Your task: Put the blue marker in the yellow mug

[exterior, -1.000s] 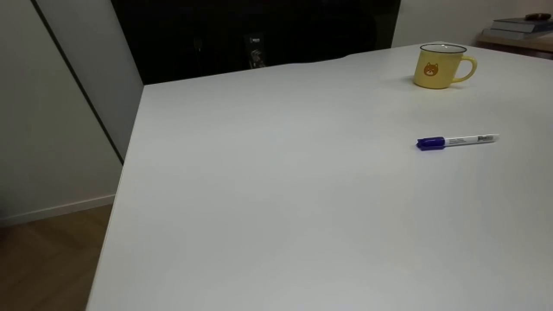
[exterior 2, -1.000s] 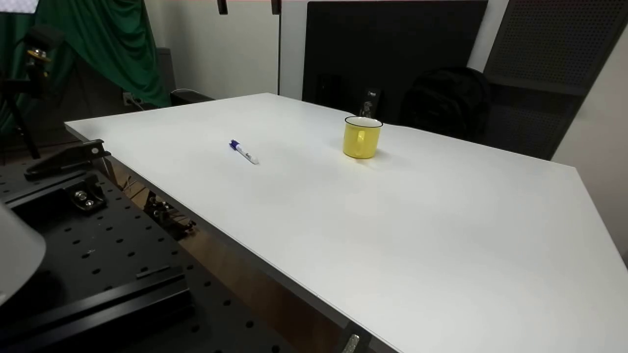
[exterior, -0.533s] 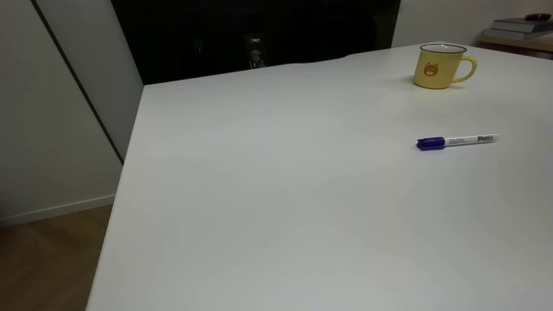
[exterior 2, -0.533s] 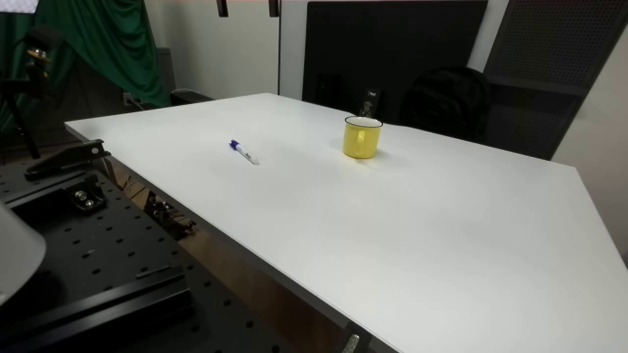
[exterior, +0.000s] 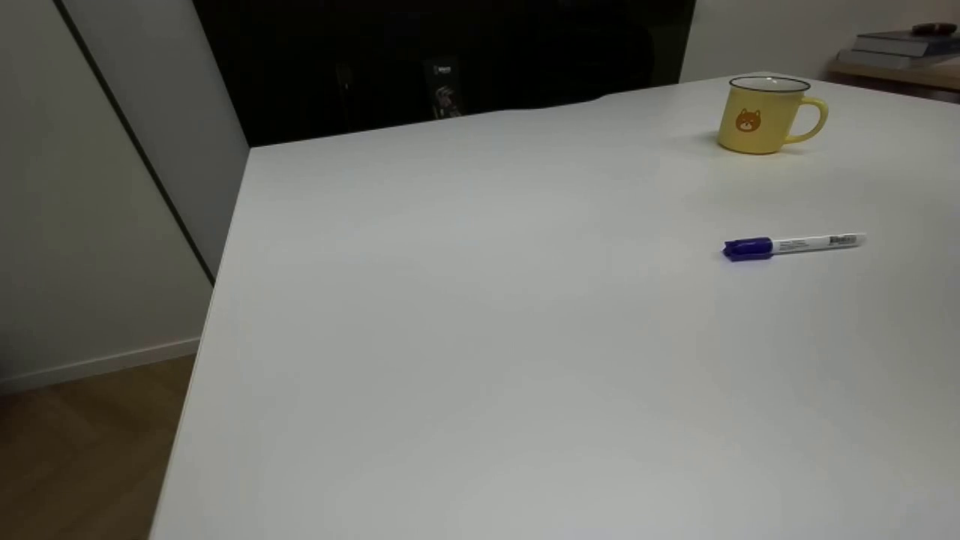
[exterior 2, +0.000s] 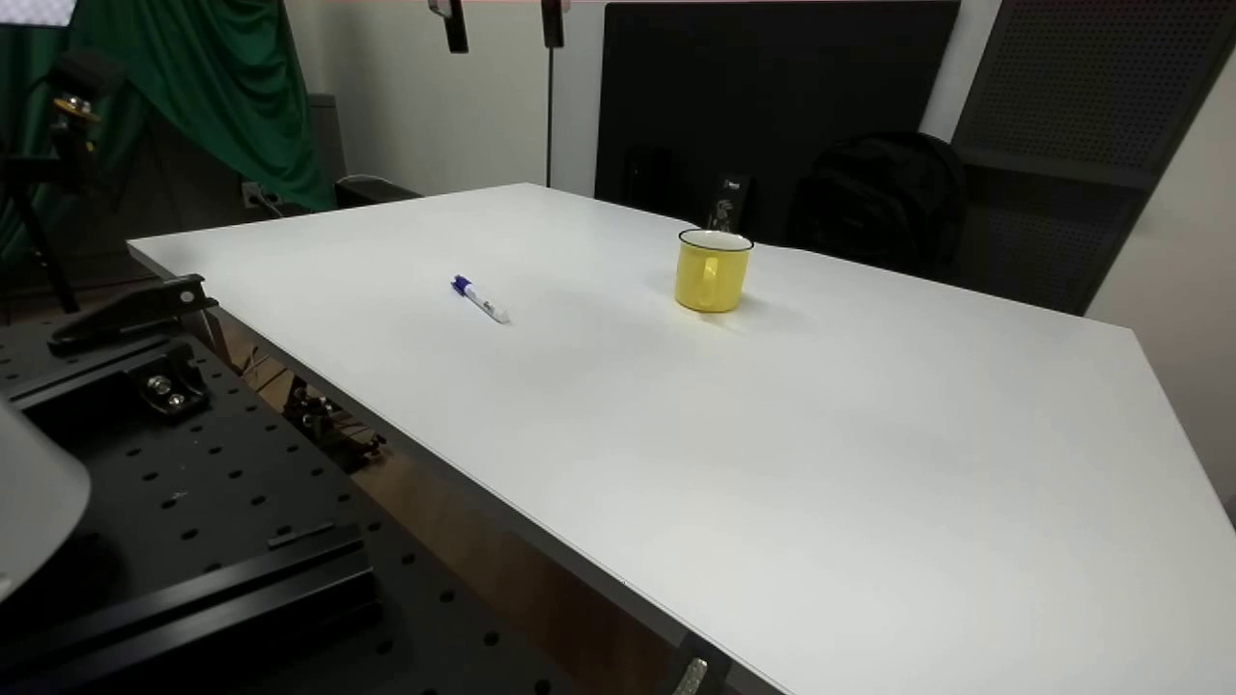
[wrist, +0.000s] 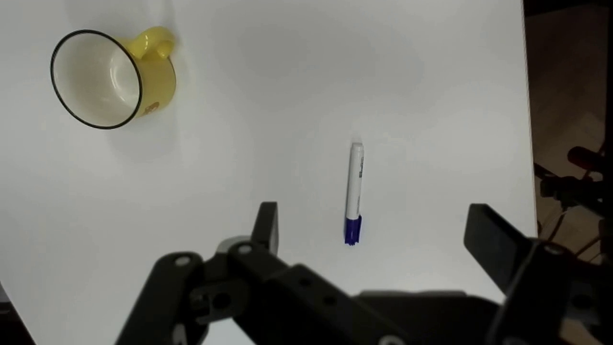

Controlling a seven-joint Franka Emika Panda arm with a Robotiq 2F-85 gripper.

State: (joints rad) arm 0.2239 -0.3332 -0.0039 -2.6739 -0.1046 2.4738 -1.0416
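Observation:
The blue marker lies flat on the white table, with a blue-purple cap and white barrel. It shows in both exterior views [exterior: 814, 244] [exterior 2: 481, 300] and in the wrist view [wrist: 354, 187]. The yellow mug stands upright behind it in one exterior view and to its right in the other. In the wrist view the mug [wrist: 160, 88] is at the upper left, its visible pale inside holding nothing. My gripper [wrist: 372, 215] is open and empty, high above the table; the marker's cap shows between its fingers. Only the gripper's fingertips [exterior 2: 505, 46] show at the top of an exterior view.
The white table [exterior 2: 821, 434] has its edge beside a black perforated mounting board [exterior 2: 241, 463]. A dark backpack [exterior 2: 879, 208] and a black panel [exterior 2: 763, 97] are behind the table. Books [exterior: 896, 49] lie on a wooden surface at the far right.
My gripper's fingertips have come lower in the exterior view and slightly right, staying apart. The marker and mug have not moved.

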